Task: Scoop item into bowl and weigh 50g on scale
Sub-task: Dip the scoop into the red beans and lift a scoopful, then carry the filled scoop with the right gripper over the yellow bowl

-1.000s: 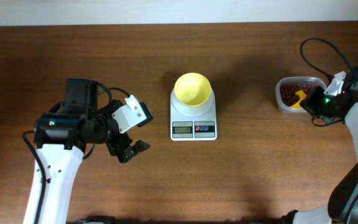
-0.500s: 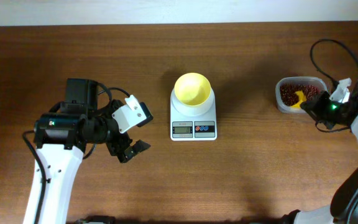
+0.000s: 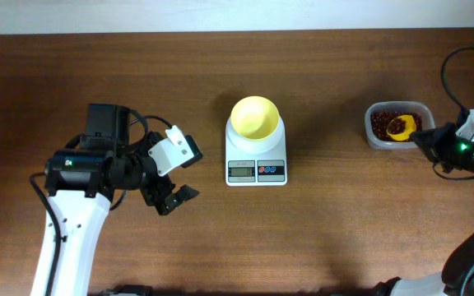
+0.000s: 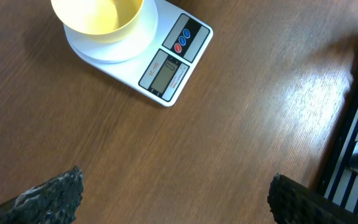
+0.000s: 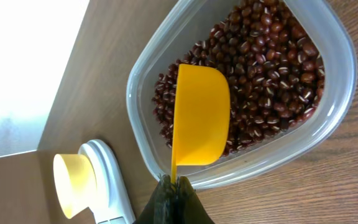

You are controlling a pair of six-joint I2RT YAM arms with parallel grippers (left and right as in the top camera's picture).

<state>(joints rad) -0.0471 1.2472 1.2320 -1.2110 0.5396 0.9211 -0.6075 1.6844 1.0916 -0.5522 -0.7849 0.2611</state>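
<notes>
At the frame's right edge, the right gripper (image 3: 425,140) is clamped on the handle of the orange scoop (image 3: 399,127), which is loaded and just over the beans (image 3: 381,122) in the clear tub (image 3: 369,138). At centre, the bowl (image 3: 255,117) sits on the scale (image 3: 257,170). Left of it, the left gripper (image 3: 188,174) gapes wide, holding nothing.

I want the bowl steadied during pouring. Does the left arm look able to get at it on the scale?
Probably yes: the left gripper is open and empty, and only bare table lies between it and the bowl on the scale.
</notes>
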